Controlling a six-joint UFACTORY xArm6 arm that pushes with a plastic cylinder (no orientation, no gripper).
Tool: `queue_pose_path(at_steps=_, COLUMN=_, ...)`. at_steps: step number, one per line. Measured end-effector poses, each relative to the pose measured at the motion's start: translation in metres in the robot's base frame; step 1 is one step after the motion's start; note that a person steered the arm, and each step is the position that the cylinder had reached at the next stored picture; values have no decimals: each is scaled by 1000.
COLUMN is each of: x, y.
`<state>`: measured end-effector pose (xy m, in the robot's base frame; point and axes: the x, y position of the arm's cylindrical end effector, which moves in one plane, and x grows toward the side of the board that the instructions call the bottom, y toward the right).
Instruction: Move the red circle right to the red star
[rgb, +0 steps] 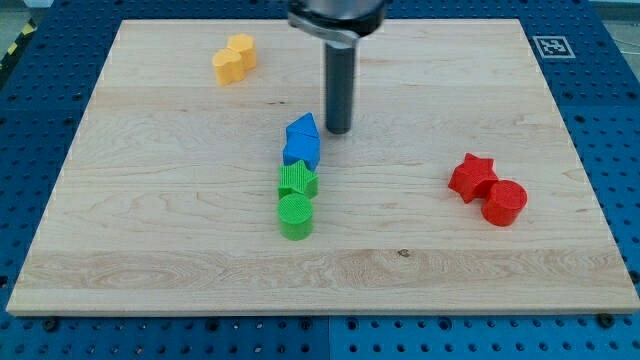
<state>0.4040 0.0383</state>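
The red circle (504, 201) sits on the wooden board at the view's right, touching the lower right side of the red star (472, 176). My tip (339, 131) is near the board's middle, just right of and above the blue block (302, 140), far to the left of both red blocks.
A green star-like block (297, 180) and a green circle (295, 215) line up below the blue block. A yellow block (235, 57) lies at the top left. The wooden board (150, 220) rests on a blue perforated table, with a marker tag (552, 45) at the top right.
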Motion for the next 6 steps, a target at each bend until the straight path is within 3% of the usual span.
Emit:
queue_pose_path(at_steps=1, x=2, y=26)
queue_pose_path(at_steps=5, x=154, y=119)
queue_pose_path(at_steps=6, x=146, y=159)
